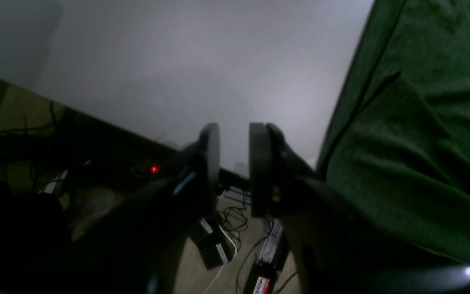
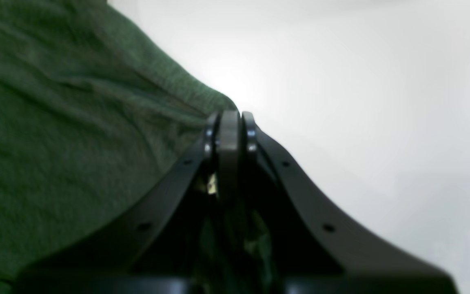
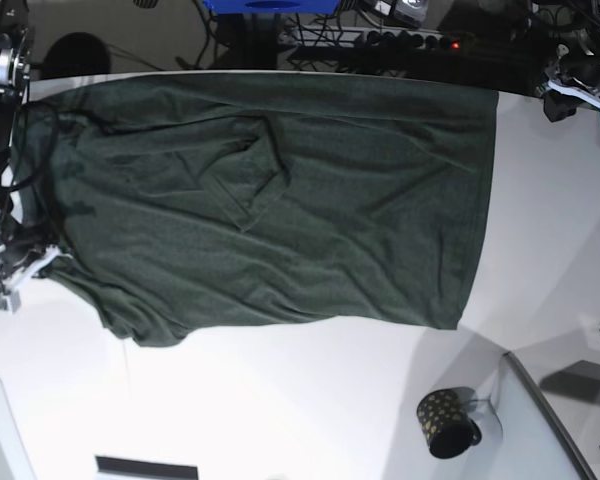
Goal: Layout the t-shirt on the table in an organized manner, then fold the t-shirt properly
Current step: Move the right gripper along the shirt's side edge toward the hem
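The right gripper (image 2: pixel 230 122) sat pressed together at the t-shirt (image 3: pixel 280 200) edge; whether cloth was pinched was unclear. The left gripper (image 1: pixel 233 163), slightly parted and empty, hung beside the t-shirt's far edge. A firm hem grip should precede any pull.

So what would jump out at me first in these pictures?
The big dark green t-shirt, spread over most of the white table, with one sleeve folded across its middle. Next, the small dotted mug standing alone near the table's front edge. In the right wrist view, the right tool is shut right at the shirt's edge.
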Robot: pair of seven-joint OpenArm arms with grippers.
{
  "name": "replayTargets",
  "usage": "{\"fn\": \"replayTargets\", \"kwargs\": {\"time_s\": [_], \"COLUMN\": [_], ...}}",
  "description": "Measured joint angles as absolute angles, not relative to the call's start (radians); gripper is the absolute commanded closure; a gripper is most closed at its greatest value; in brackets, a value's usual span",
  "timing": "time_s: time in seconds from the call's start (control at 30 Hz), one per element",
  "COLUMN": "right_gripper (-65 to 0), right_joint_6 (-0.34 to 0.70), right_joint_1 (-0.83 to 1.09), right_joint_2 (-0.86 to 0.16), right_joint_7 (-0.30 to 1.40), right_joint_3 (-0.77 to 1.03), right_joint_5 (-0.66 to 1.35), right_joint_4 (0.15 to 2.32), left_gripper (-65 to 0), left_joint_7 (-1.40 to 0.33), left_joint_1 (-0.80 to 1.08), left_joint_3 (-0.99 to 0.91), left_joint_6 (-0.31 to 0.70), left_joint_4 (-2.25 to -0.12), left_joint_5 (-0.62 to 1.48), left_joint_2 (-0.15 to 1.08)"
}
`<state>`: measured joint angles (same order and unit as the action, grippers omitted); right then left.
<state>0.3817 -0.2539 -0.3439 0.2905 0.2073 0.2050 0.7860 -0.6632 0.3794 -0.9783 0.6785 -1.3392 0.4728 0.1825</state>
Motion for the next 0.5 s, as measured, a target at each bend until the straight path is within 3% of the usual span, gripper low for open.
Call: {"fn": "replayTargets", "kwargs": {"time_s": [0.17,0.5], "right_gripper": [-17.6,-18.3], "right_joint_6": [0.382,0.382], "right_joint_1": [-0.252,-0.221], "right_joint_2": [-0.344,-0.344], "right_joint_7": [0.29,0.287], "right_joint_3": [0.207,0.199], "right_joint_5": [0.203,0.202], "right_joint_4": [0.785,0.865], "left_gripper": [-12.7,-12.7], "left_joint_7": [-0.663,-0.663], "left_joint_1": [0.377,0.38], "left_joint_3": [-0.978,-0.978], "left_joint_6": [0.679,0.679], "left_joint_4": [-1.34,-1.34], "left_joint_5": [0.472,0.472], "left_joint_2": [0.183,0.184]}}
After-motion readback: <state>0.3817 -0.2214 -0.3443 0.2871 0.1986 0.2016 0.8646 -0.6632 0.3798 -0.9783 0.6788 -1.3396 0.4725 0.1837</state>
